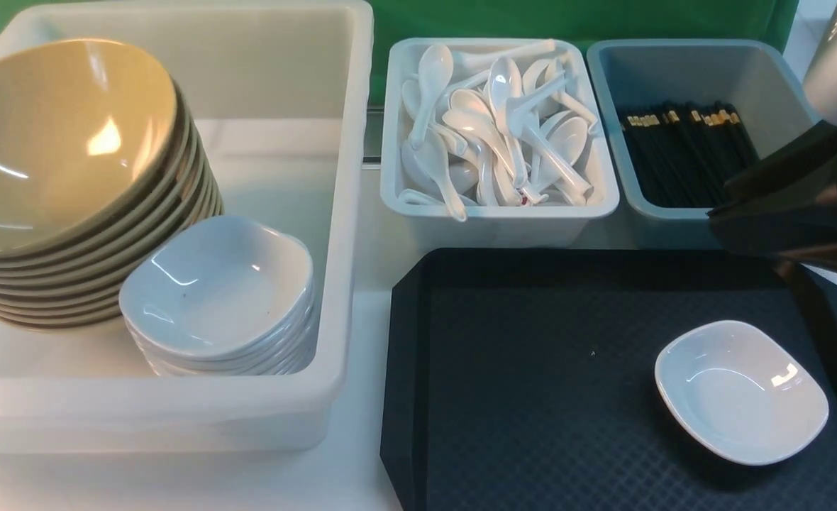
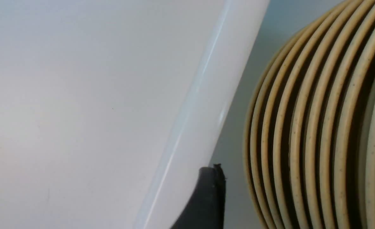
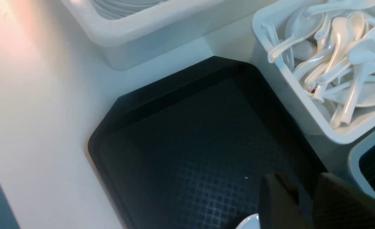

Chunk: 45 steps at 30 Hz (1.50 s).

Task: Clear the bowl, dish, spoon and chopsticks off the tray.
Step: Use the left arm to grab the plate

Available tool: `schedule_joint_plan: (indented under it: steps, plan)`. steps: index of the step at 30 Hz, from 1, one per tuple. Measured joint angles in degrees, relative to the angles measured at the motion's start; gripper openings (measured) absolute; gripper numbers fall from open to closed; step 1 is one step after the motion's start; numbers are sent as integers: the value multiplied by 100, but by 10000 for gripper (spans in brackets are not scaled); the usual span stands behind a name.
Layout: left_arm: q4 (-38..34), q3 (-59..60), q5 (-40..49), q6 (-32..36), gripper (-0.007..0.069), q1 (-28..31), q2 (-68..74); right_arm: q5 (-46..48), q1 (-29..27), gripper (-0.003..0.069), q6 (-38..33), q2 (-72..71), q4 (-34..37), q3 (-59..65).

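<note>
At the far left, a large white plastic tub [image 1: 351, 213] with smooth, rounded walls held a tilted stack of bowls [image 1: 71, 177], wide, shallow and glossy mustard-yellow, their speckled rims nested in close ridges. In the left wrist view, the left gripper [image 2: 297, 197] stood released, its dark fingers [image 2: 209, 203] spread wide. One hung between the tub wall and the stack and touched neither, and the other showed only at the picture's edge. Just beside the bowls in the same tub leaned a stack of white dishes [image 1: 220, 298], small, shiny and of rounded-square outline. Next came a smaller white tub [image 1: 392, 142] heaped with glossy ceramic spoons [image 1: 496, 128], then a grey-blue tub [image 1: 606, 106] with thin black chopsticks [image 1: 681, 156], gold-banded at one end. In front of these two tubs, the flat black tray [image 1: 496, 397], diamond-textured with cut corners and a raised rim, carried the dish [image 1: 741, 390] near its right rim. Over the tray's far right side hung the right gripper [image 3: 302, 181], its dark fingers parted by a narrow gap and grasping nothing.
</note>
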Motion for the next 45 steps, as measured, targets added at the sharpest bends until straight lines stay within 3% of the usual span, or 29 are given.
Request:
schedule_joint_plan:
  steps: [4,9,13,14,16,18,22,24,26,29,35,43,45]
  plan:
    - [235,-529,403,-156,598,0,-154,61,0,205,-4,0,-5,0]
    - [273,-1486,922,-422,570,-74,-742,75,0,205,-4,0,-11,0]
    - [125,-1935,1161,-456,539,-740,-1229,80,0,205,24,0,-103,0]
    - [-45,-2000,1271,-456,519,-1458,-1412,80,0,205,190,0,-284,0]
    - [-117,-2000,1375,-451,507,-2154,-1472,130,0,205,513,0,-544,0]
    - [-125,-1943,1439,-471,501,-3247,-1437,297,0,206,856,-29,-824,0]
    - [255,-1609,1152,-797,496,-5407,-894,850,0,209,1381,-319,-1163,8]
    - [374,-1559,995,-876,496,-5842,-603,982,0,210,1514,-476,-1267,8]
    - [478,-1531,552,-915,495,-6772,69,1039,0,212,1791,-791,-1442,27]
    - [410,-1644,-67,-934,495,-7481,896,1068,0,213,2088,-1331,-1561,120]
    - [197,-2668,-638,-952,495,-8124,2714,1127,0,215,2478,-2335,-1574,597]
    - [151,-4247,-179,-1070,489,-8241,4697,1139,0,219,2674,-2742,-1574,1425]
    - [132,-4583,-38,-1149,447,-8241,4903,1142,0,222,2568,-2742,-1574,1567]
